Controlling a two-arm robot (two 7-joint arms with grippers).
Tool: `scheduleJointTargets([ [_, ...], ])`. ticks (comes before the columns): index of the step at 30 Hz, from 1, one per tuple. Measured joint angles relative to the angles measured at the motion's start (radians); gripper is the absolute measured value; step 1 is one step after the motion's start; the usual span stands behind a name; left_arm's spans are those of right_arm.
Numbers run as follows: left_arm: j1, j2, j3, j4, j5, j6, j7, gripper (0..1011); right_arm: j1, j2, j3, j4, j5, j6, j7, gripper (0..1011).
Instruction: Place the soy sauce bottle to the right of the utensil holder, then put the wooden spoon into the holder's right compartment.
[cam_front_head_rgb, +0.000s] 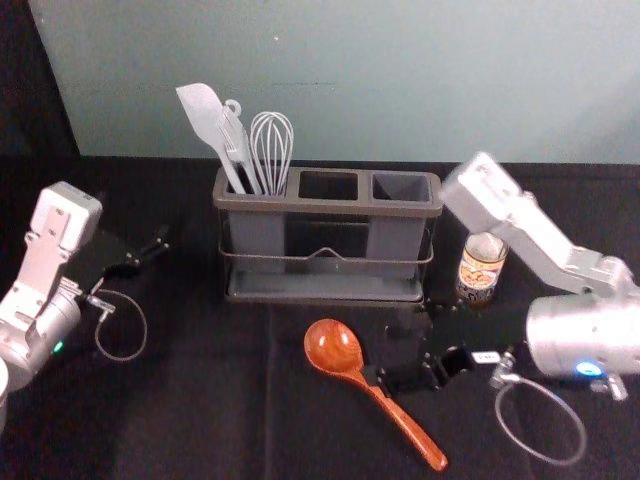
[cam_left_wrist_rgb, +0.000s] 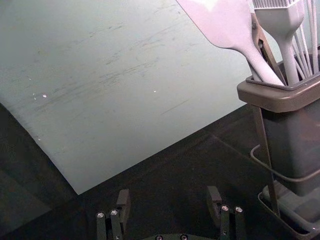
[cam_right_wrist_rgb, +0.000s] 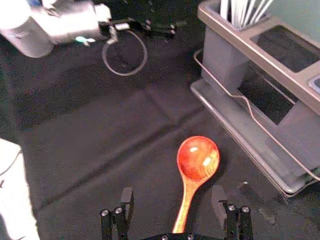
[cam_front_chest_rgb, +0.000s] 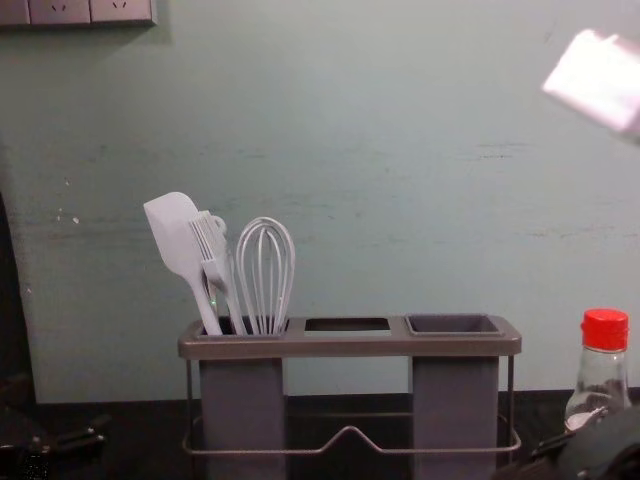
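One spoon (cam_front_head_rgb: 333, 346) lies on the table (cam_front_head_rgb: 200, 410) in front of the holder (cam_front_head_rgb: 330, 206), bowl towards it and handle slanting away to the right. It has yet to go into the right compartment (cam_front_head_rgb: 392, 240), so that half of the job is left. The bottle (cam_front_head_rgb: 481, 268) stands upright just beside the holder on the right, its red cap (cam_front_chest_rgb: 605, 329) on; the first half looks done.

At the spoon, the right gripper (cam_right_wrist_rgb: 173, 199) has its jaws well parted, with the handle running between them in its wrist view. They hold nothing; whether one brushes the wood I cannot tell. The next move would be to settle around the handle and close, keeping the lift clear of the holder's wire rail (cam_front_head_rgb: 327, 254).

In the left compartment stand a spatula (cam_front_head_rgb: 204, 118), a brush (cam_front_chest_rgb: 212, 245) and a whisk (cam_front_head_rgb: 271, 150). Farther out to the left, the left gripper (cam_left_wrist_rgb: 168, 194) waits idle, jaws wide apart with nothing in them.
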Motion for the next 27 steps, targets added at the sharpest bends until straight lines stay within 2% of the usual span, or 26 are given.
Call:
scheduleJointTargets([
  [4, 0.0, 0.0, 0.0, 0.0, 0.0, 0.0, 0.0, 1005, 0.047, -0.049, -0.055, 0.039, -0.036, 0.054, -0.033, 1002],
  [8, 0.0, 0.0, 0.0, 0.0, 0.0, 0.0, 0.0, 1005, 0.074, -0.089, -0.089, 0.075, -0.064, 0.089, -0.045, 1002],
  [16, 0.0, 0.0, 0.0, 0.0, 0.0, 0.0, 0.0, 1005, 0.103, -0.173, -0.127, 0.145, -0.117, 0.147, -0.082, 1002],
  [27, 0.0, 0.0, 0.0, 0.0, 0.0, 0.0, 0.0, 1005, 0.12, -0.247, -0.16, 0.222, -0.172, 0.162, -0.103, 1002],
])
